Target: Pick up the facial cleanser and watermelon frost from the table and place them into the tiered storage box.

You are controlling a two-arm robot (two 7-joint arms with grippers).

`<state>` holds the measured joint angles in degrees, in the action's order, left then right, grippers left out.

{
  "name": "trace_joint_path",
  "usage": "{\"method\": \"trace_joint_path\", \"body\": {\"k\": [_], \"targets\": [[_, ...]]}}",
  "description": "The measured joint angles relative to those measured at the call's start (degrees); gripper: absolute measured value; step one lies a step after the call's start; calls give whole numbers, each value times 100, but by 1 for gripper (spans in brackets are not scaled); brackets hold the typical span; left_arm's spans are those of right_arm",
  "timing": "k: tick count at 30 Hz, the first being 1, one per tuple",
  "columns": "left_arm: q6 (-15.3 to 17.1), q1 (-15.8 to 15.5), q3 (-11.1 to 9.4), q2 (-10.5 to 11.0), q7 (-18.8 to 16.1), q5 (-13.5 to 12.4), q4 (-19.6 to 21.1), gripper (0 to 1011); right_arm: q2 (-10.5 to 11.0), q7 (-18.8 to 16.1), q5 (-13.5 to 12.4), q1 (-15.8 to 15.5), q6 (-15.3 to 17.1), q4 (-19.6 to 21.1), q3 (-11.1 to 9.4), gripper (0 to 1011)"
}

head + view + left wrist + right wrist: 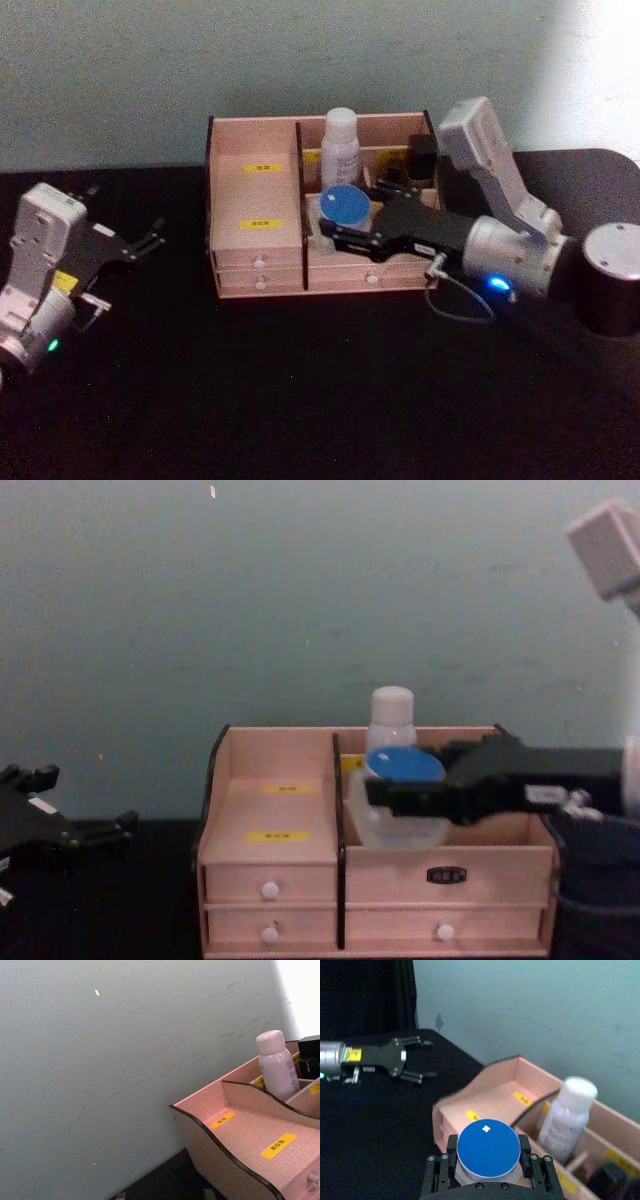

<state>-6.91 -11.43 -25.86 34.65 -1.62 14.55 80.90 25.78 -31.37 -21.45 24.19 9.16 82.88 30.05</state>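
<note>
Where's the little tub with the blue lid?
In the head view, the blue-lidded tub is gripped in the right hand over the right half of the tiered storage box, just in front of the white bottle.

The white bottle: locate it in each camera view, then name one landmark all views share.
Head view: white bottle stands in the tiered storage box, behind the blue-lidded jar.
Left wrist view: bottle rises beyond the box's curved divider.
Right wrist view: bottle stands beyond the jar in the right gripper.
Chest view: bottle's cap pokes above the jar.
Shared landmark: the box's yellow labels.
Left gripper idles at left.
</note>
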Motion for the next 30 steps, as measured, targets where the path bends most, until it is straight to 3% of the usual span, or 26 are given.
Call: {"method": "trace_joint_path", "body": {"k": [11,17,22,30], "targets": [[0,0,0,0,0,0,0,1001,-530,-116,191,775,-80,-812,299,720],[0,0,0,0,0,0,0,1001,-954,-128,330,1259,-160,-1506,451,720],[0,0,0,0,0,0,0,1001,-1290,-171,388,1576,-260,-2131,515,720],[0,0,0,0,0,0,0,1001,-1652,-265,433,1881,-423,-2861,548,720]]}}
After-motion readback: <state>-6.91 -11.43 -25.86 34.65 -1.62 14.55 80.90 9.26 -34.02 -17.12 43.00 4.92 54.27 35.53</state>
